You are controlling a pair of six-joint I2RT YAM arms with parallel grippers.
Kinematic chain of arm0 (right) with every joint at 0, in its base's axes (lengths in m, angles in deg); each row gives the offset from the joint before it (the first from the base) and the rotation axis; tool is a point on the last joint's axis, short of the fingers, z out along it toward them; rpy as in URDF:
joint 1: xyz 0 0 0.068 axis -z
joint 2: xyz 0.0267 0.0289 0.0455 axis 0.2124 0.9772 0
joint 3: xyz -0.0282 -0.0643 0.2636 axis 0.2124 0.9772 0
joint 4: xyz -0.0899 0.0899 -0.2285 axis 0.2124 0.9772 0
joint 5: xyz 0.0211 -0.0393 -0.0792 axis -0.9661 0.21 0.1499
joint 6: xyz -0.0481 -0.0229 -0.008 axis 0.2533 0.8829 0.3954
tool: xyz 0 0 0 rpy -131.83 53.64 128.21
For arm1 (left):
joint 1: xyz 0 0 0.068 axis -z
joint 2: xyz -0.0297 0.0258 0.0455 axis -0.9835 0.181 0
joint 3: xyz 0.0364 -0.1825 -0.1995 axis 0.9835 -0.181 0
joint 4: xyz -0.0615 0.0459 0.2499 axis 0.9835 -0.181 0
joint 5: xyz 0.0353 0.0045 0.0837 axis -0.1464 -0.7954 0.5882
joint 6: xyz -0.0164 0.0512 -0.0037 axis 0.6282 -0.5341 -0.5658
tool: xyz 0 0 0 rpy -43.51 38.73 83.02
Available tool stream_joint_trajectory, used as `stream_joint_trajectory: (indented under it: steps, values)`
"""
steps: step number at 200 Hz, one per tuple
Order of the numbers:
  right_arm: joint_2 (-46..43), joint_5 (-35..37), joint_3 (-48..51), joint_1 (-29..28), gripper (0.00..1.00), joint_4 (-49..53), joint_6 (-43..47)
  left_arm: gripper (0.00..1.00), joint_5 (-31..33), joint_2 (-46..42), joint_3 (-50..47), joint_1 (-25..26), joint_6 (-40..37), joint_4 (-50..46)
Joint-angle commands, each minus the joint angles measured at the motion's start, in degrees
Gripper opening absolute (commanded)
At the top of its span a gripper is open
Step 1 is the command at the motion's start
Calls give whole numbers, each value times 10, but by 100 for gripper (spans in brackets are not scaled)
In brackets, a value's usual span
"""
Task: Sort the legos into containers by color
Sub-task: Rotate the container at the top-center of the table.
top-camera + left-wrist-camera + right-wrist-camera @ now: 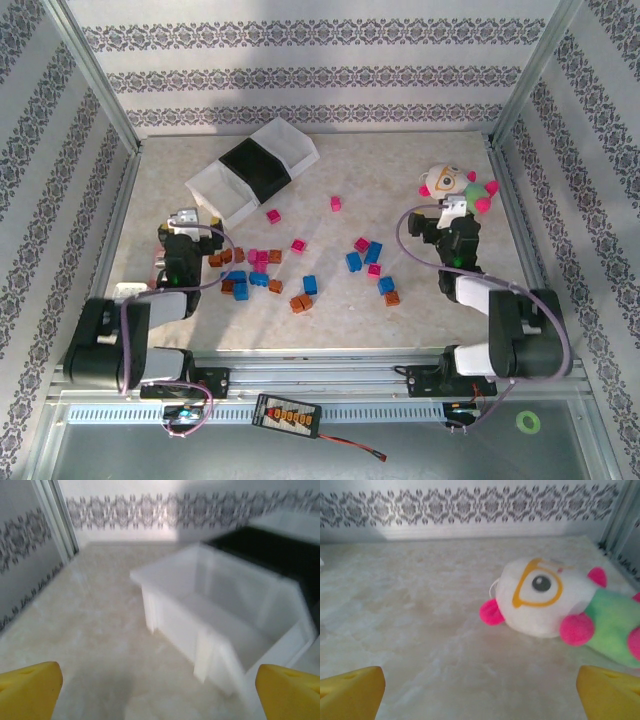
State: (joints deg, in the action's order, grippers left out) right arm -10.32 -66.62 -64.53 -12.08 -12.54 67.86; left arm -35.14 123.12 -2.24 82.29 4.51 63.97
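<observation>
Several legos lie scattered across the middle of the table: pink ones [273, 215], blue ones [353, 261] and orange-brown ones [300, 303]. The three containers stand in a slanted row at the back left: a white bin [220, 192], a black bin [255, 166] and a second white bin [291, 143]. My left gripper [190, 213] is open just left of the near white bin [225, 625], with the black bin [270, 550] beyond it. Its yellow fingertips [30, 690] stand wide apart over bare table. My right gripper [448, 210] is open and holds nothing, facing the plush toy.
A plush toy [455, 185] with a round white face and pink and green limbs [545, 597] lies at the back right, close ahead of the right gripper. Metal frame posts and patterned walls [320, 80] enclose the table. A small packet [288, 414] lies on the near rail.
</observation>
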Motion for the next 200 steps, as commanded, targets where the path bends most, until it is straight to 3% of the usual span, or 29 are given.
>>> stream_joint_trajectory:
  steps: [1,27,62,109,150,200]
  values:
    - [-55,34,-36,-12,98,112,-21,99,17,-69,65,14,17,-161]
    - [-87,17,-72,-34,98,187,-37,99,26,-83,131,26,55,-251]
    - [-89,-4,-133,-98,98,276,-47,99,43,-25,230,59,119,-337]
    - [-27,-13,-205,-206,98,326,-68,99,86,127,402,93,237,-480]
    - [22,-16,-249,-287,98,323,-78,99,79,286,571,101,269,-599]
    - [34,-23,-276,-328,98,330,-81,92,73,436,740,101,320,-706]
